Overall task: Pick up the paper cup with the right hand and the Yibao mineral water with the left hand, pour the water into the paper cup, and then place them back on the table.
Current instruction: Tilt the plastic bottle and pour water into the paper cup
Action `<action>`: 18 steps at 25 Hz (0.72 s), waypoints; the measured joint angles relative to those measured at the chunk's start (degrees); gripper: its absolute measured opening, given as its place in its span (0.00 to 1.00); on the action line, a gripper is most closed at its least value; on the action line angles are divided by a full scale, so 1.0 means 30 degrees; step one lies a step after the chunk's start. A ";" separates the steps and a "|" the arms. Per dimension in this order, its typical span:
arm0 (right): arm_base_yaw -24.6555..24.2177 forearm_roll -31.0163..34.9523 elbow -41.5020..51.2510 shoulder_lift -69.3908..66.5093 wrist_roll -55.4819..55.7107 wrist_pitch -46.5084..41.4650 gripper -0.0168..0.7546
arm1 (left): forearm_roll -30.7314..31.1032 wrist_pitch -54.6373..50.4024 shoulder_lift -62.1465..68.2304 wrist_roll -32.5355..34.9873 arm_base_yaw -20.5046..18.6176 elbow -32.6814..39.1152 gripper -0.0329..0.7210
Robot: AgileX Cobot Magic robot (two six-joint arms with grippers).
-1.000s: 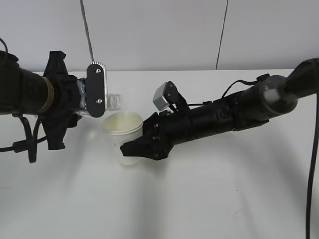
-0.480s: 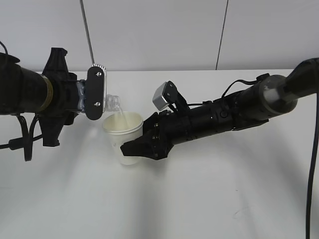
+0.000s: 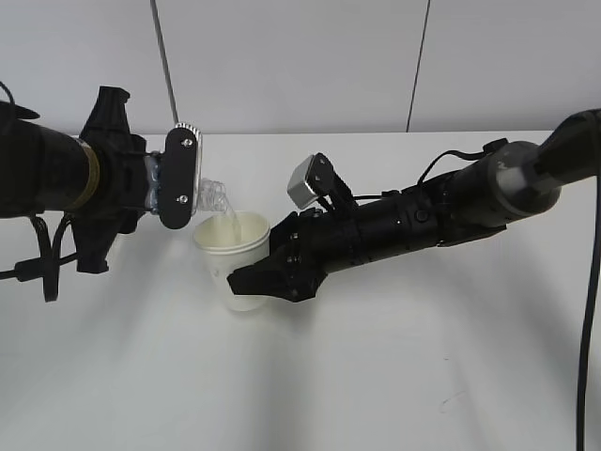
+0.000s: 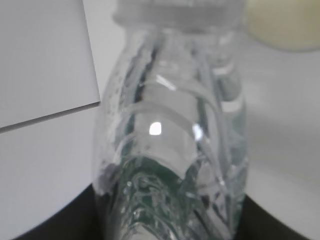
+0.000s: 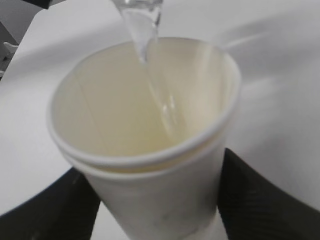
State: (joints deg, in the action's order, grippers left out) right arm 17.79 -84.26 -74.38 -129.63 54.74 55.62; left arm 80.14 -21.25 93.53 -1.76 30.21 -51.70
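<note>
- The paper cup (image 3: 234,258) is held upright just above the table (image 3: 376,376), left of the middle in the exterior view; its rolled rim and cream inside fill the right wrist view (image 5: 150,150).
- A thin stream of the water (image 5: 147,60) is seen falling from above into the cup's mouth and running down its inner wall.
- The Yibao mineral water (image 3: 211,195) is tipped with its open neck over the cup's far-left rim, the mouth pointing down and to the right.
- In the left wrist view the bottle (image 4: 175,150) is seen from close behind, clear and ribbed, with dark green showing through its lower part and the neck pointing away from the camera toward the cup's rim (image 4: 282,25).
- The right hand (image 3: 272,280) is clamped on the cup, its black fingers (image 5: 260,200) pressed against both sides of the cup's wall; the arm reaches in from the right edge.
- The left hand (image 3: 174,178) is closed around the bottle's body, with one finger lying across the bottle's near side; the arm comes in from the left edge.
- A pale wall with vertical seams (image 3: 418,66) is seen behind the table.
</note>
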 joint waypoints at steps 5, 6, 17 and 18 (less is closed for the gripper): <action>0.0000 -0.0012 0.0000 0.0000 0.0000 -0.0027 0.71 | 0.0609 -0.0138 0.0000 0.0017 0.0000 0.0000 0.48; 0.0000 -0.0012 0.0000 0.0000 0.0000 -0.0027 0.71 | 0.0641 -0.0155 0.0000 0.0017 0.0000 0.0000 0.48; 0.0000 -0.0012 0.0000 0.0000 0.0000 -0.0045 0.71 | 0.1373 -0.0276 0.0000 0.0017 0.0000 0.0000 0.48; 0.0000 -0.0043 0.0000 0.0000 0.0000 -0.0045 0.71 | 0.1374 -0.0276 0.0000 0.0017 0.0000 0.0000 0.48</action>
State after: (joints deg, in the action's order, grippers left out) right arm 17.79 -84.39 -74.38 -129.63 54.74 55.49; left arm 84.26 -22.08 93.53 -1.71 30.21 -51.70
